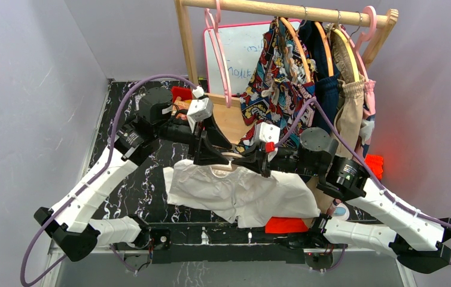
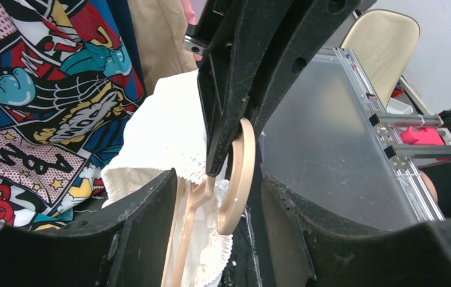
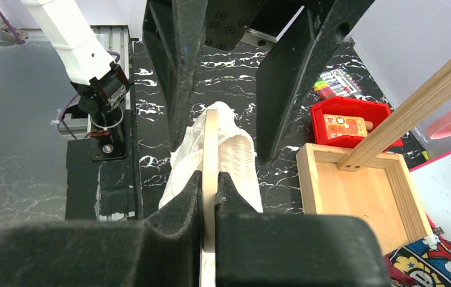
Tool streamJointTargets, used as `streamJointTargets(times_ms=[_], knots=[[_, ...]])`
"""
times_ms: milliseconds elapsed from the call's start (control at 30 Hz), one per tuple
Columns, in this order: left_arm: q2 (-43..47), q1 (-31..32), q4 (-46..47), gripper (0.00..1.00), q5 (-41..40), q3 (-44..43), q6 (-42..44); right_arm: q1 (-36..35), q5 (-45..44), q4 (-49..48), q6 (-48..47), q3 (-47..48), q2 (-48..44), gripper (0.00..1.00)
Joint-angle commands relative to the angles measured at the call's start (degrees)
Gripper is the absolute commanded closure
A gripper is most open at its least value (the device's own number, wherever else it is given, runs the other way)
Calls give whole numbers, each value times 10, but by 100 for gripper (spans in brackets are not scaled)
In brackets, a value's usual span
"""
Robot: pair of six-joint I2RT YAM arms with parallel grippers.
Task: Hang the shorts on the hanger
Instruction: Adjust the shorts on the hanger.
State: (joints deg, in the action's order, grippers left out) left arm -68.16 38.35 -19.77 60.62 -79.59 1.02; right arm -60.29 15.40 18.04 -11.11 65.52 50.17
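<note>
- Right gripper (image 3: 210,179) is pressed together on the hanger (image 3: 211,140), pinching the cream-beige hook edge-on between its two pads.
- Left gripper (image 2: 218,182) stands spread, with one finger on either side of the hanger's hook. A gap shows on each side, and it grips nothing.
- Below the hook, the hanger's thin arms run down into the gathered waistband of the shorts (image 1: 235,194), which bunches up white and ribbed around them.
- From the hanger toward the arms' bases, the two wide legs of the shorts spread out over the table (image 1: 133,185).
- The hem of one leg lies over a red cloth (image 1: 287,225), on the near side of the hanger.
- Under the hanger the table is black with white marble veining. It runs to a metal frame at the near edge.
- Just beyond the hanger a shallow wooden tray (image 3: 354,197) lies on the table, with a red bin (image 3: 349,122) beside it.
- Farther beyond the hanger stands a wooden rack (image 1: 259,8).
- From the rack's rail hang a comic-print garment (image 1: 274,78) and tan shorts (image 1: 349,113), side by side.
- A pink-framed whiteboard (image 1: 241,54) stands behind the rack, on the far side from the hanger.
- Plain grey walls (image 1: 32,89) close in to the left and right of the hanger and behind the rack.
</note>
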Motion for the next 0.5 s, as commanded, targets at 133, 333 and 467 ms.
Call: streamJointTargets(times_ms=[133,333,467], knots=[[9,19,-29,97,-10,-7,45,-3,11,-60,7,30,-10,100],[69,22,24,100,-133,44,44,-2,-34,-46,29,25,-18,51],[107,22,54,100,-246,73,49,-3,-128,-40,51,23,-38,6]])
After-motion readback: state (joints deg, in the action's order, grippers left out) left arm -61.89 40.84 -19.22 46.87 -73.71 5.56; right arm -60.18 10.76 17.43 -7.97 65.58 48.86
